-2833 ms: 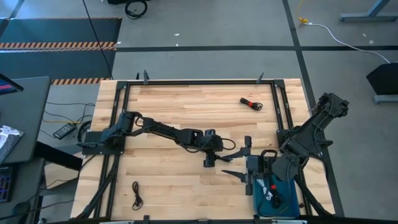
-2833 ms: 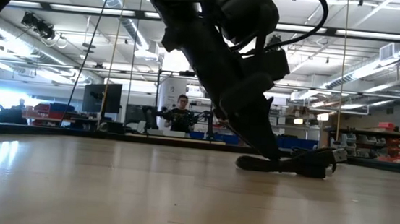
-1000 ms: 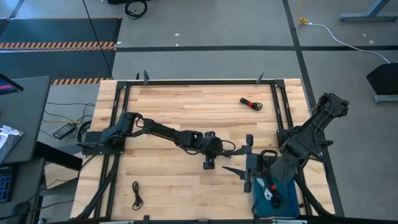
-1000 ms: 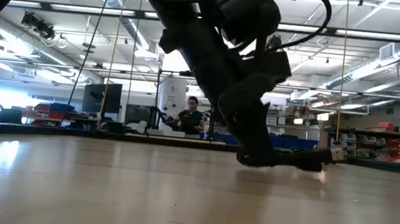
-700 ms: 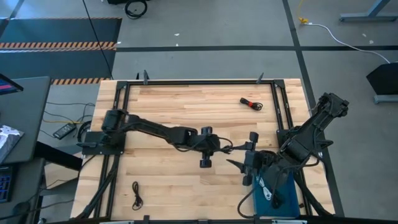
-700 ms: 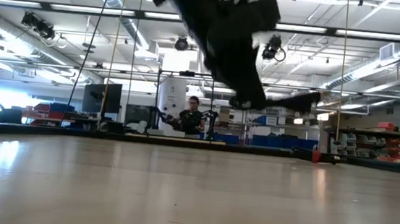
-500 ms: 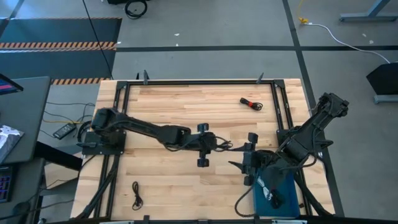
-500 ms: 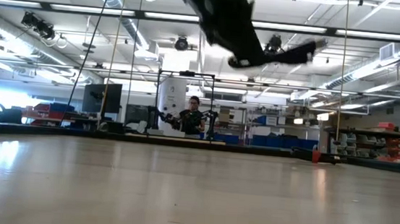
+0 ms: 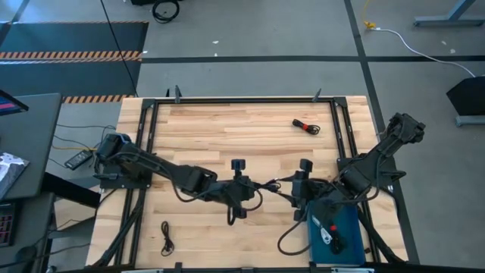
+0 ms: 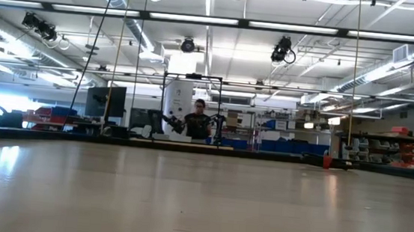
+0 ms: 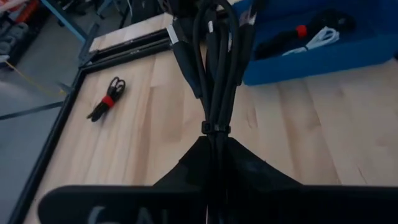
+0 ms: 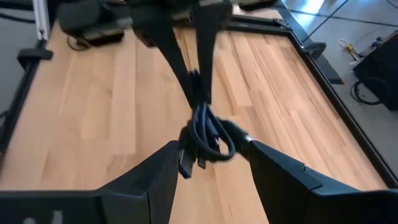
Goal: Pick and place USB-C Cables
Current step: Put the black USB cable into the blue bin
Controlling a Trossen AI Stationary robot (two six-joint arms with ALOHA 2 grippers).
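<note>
Left hand (image 9: 252, 187) clamped on black cable (image 12: 202, 140), right hand (image 9: 282, 189) apart (around it), mid-table.

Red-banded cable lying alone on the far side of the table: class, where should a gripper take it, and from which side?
Probably take the red-banded cable at its band, from straight above, fingers across its narrow width. It lies flat, and the band gathers the loops mid-length.

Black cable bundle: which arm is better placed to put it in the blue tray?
Probably right: right end effector, open around the bundle, is next to the blue tray; left end effector grips it farther away.
</note>
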